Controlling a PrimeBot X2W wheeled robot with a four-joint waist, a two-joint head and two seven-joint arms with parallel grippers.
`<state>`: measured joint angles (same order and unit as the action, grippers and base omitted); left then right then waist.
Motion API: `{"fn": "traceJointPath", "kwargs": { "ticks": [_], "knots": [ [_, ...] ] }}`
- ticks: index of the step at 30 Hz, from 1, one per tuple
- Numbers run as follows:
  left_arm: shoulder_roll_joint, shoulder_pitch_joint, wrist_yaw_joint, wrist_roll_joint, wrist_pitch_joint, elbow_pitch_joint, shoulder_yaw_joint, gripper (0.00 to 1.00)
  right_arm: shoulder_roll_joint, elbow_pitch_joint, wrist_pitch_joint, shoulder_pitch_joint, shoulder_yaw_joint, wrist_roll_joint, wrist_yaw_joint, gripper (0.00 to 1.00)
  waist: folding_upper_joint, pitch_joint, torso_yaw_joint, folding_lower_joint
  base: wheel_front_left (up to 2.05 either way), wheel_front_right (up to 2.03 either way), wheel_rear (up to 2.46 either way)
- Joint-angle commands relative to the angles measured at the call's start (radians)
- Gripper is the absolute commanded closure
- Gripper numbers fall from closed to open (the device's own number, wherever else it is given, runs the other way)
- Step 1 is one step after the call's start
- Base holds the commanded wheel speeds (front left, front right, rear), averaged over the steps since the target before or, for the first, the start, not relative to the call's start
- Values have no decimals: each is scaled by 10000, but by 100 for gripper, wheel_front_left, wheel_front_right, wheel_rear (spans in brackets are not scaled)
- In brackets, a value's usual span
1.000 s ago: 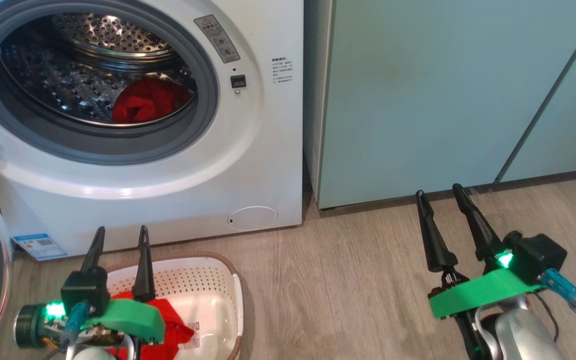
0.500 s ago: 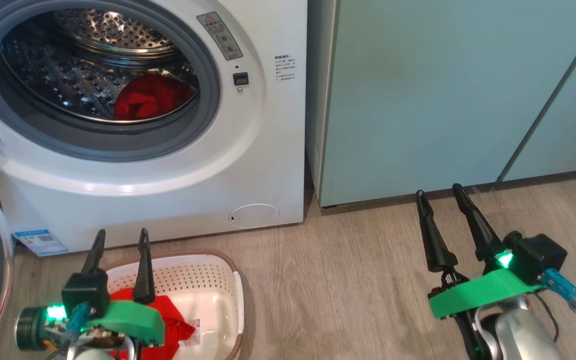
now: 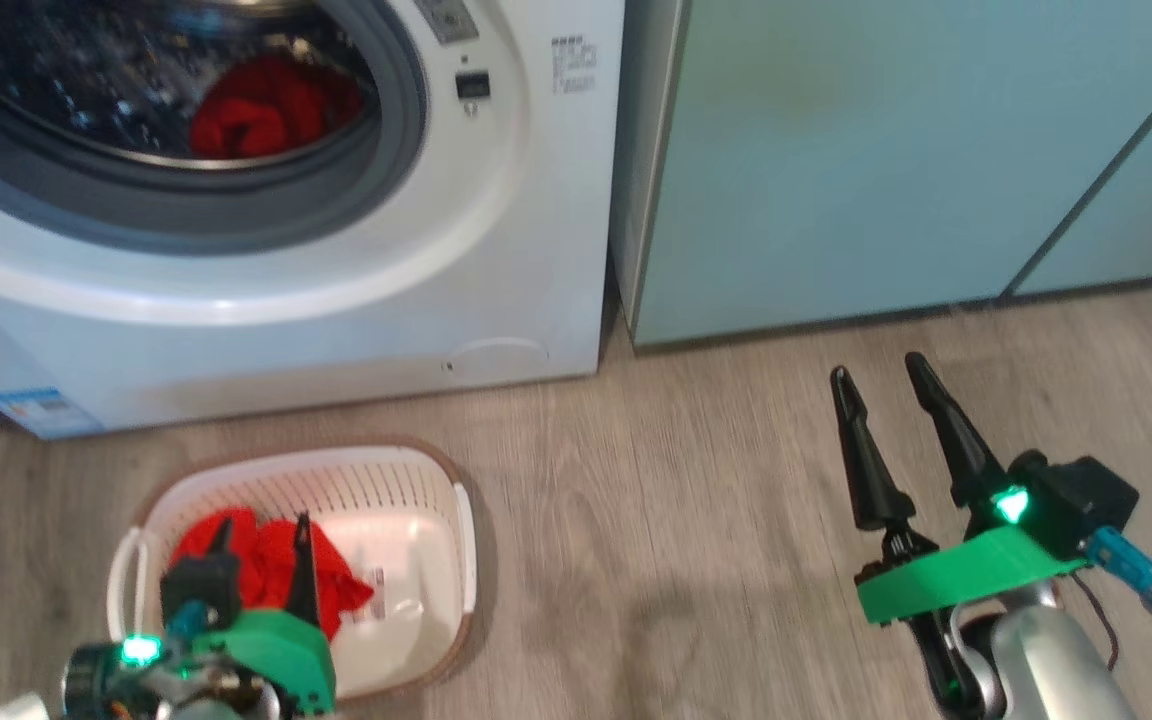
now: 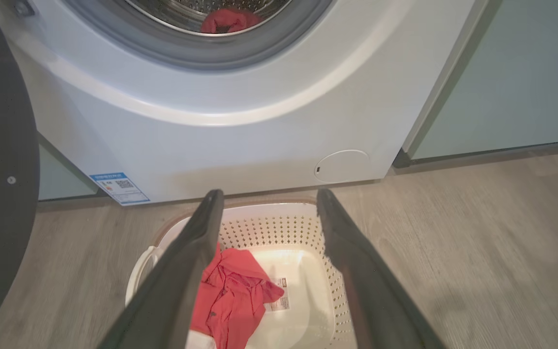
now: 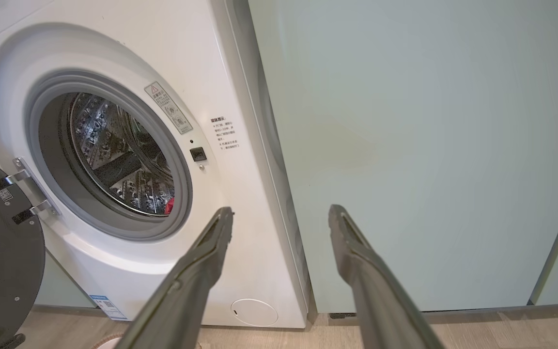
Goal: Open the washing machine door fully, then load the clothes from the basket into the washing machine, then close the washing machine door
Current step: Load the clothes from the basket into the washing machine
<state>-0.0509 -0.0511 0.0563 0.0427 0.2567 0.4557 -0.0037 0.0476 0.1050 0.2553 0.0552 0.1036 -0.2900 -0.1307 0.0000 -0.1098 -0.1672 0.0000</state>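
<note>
1. The head camera has tipped downward since half a second ago. The big white front-loading washing machine [image 3: 336, 300] now sits higher in that view, and the small white perforated plastic basket [image 3: 386, 490] with its brown rim shows whole on the wooden floor [image 3: 636, 500].
2. The left hand [image 3: 262, 522] has dropped. Its fingertips, earlier at the basket's far rim, now hang over the bright red clothes [image 3: 336, 590] inside it.
3. The right hand [image 3: 876, 366] keeps its place over bare floor, near the pale teal cabinets [image 3: 836, 150].
4. In the left wrist view the left hand [image 4: 269, 194] has its fingers spread wide with nothing gripped. Whether they touch the red clothes [image 4: 235, 291] I cannot tell.
5. The right hand [image 5: 281, 210] is likewise spread wide and empty.
6. A red garment [image 3: 256, 105] lies in the steel drum.
7. The round black-rimmed door [image 5: 3, 271] stands swung open at the washer's left.
</note>
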Motion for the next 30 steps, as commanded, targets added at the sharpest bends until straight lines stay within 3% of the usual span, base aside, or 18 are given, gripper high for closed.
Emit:
{"fn": "traceJointPath", "kwargs": {
  "ticks": [1,12,19,30],
  "knots": [
    [-161,-675,61,-46,51,-144,348,0,26,-402,65,512,253,73,0,0,0,-671,-59,0,0,0,0],
    [-1330,-3273,111,-1021,51,3479,-276,0,26,-738,65,1291,310,106,0,0,0,-3198,-326,0,0,0,0],
    [-2101,-5182,-197,-1650,-199,6425,-978,0,26,-861,65,1680,323,-27,0,0,0,-4643,-611,0,0,0,0],
    [-2746,-6927,-158,-1956,-908,7982,-1437,0,26,-1177,65,2143,274,-361,0,0,0,-6292,-807,0,0,0,0]
  ]
}}
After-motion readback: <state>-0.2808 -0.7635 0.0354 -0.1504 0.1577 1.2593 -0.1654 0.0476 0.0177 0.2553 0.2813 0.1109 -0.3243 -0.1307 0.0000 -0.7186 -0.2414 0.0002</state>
